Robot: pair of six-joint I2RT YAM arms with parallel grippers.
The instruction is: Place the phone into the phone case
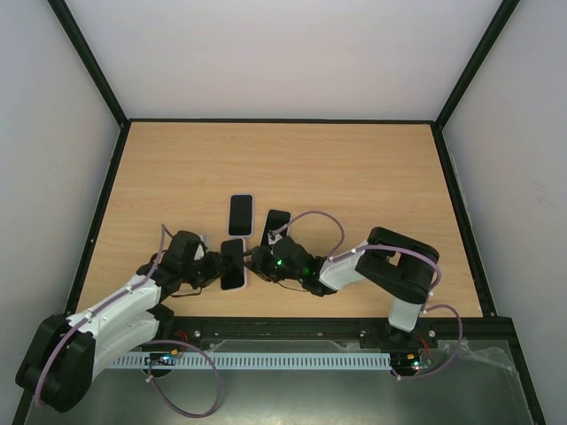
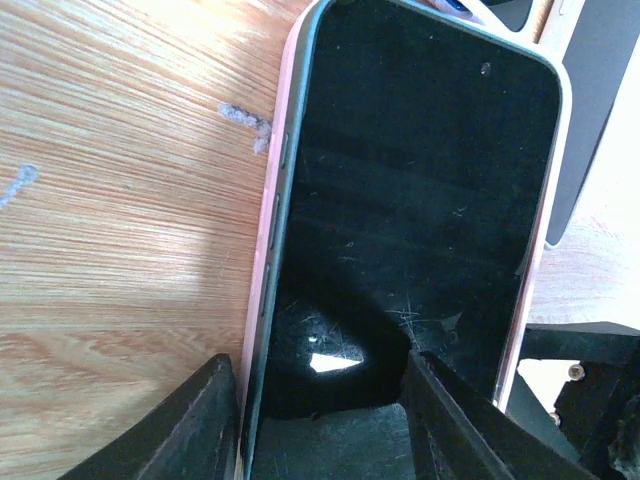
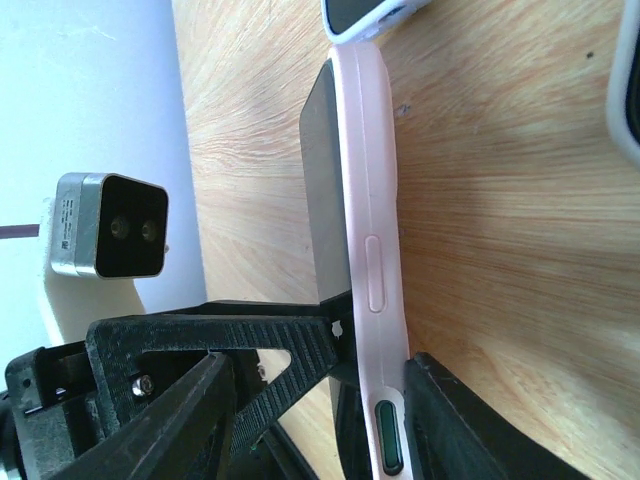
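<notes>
The phone point(image 2: 420, 200) sits in the pink case point(image 3: 368, 200), its long axis running toward a white-cased phone point(image 1: 241, 214) just beyond. The left gripper point(image 2: 320, 420) and right gripper point(image 3: 320, 410) flank its long sides, equally near, fingers apart. Clamped or not, I cannot tell.

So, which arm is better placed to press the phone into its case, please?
Probably left: the left gripper sits over the screen of the phone, whereas the right gripper flanks the pink case edge-on.
</notes>
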